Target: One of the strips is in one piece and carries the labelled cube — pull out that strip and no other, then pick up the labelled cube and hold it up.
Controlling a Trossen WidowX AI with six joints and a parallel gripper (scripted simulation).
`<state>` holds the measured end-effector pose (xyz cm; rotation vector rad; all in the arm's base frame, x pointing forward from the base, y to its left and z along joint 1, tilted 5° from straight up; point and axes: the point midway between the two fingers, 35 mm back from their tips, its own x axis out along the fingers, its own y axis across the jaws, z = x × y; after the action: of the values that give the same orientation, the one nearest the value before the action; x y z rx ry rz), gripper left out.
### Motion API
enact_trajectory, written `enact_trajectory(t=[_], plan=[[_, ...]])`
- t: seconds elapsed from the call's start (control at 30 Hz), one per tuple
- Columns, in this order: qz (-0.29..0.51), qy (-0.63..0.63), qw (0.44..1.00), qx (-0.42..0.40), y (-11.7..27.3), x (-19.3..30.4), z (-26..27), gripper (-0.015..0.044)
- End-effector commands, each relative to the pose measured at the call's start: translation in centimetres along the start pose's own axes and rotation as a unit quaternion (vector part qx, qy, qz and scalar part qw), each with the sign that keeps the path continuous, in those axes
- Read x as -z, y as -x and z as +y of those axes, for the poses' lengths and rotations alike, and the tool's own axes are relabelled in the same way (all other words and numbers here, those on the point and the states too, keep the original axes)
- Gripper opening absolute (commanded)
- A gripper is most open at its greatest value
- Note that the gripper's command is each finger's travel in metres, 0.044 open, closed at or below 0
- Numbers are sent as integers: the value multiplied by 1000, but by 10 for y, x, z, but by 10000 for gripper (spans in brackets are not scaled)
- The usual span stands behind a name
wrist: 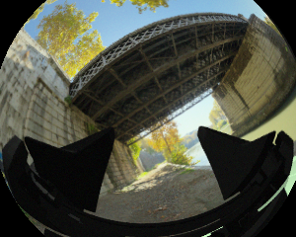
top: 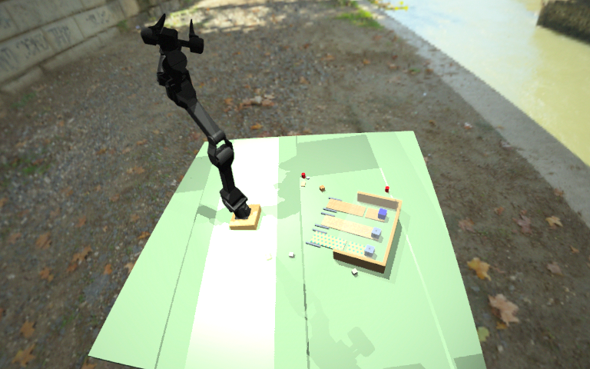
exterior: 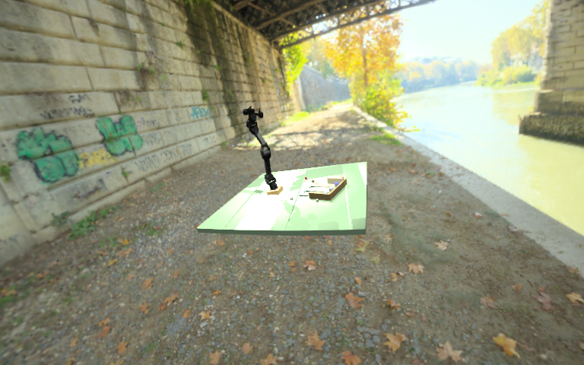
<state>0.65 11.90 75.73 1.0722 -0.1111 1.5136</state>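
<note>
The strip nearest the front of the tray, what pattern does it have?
The front strip is pale green with small dots, unlike the two plain tan ones. The top view shows it best.

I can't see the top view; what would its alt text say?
A black robot arm rises from a green table, its open end effector raised high and empty. To its side, an open wooden tray holds three strips, each carrying a bluish cube; small blocks lie scattered nearby.
</note>
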Motion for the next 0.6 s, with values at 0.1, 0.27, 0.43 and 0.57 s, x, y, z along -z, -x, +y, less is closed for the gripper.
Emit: enact_trajectory(t=[0.1, 0.27, 0.43, 0.57], plan=[[-7, 23, 1000, 8, -1, 6, 0, 400], [-26, 98, 994, 35, -5, 26, -6, 400], [-22, 190, 980, 55, -14, 58, -19, 400], [-7, 264, 961, 80, -23, 87, -42, 400]])
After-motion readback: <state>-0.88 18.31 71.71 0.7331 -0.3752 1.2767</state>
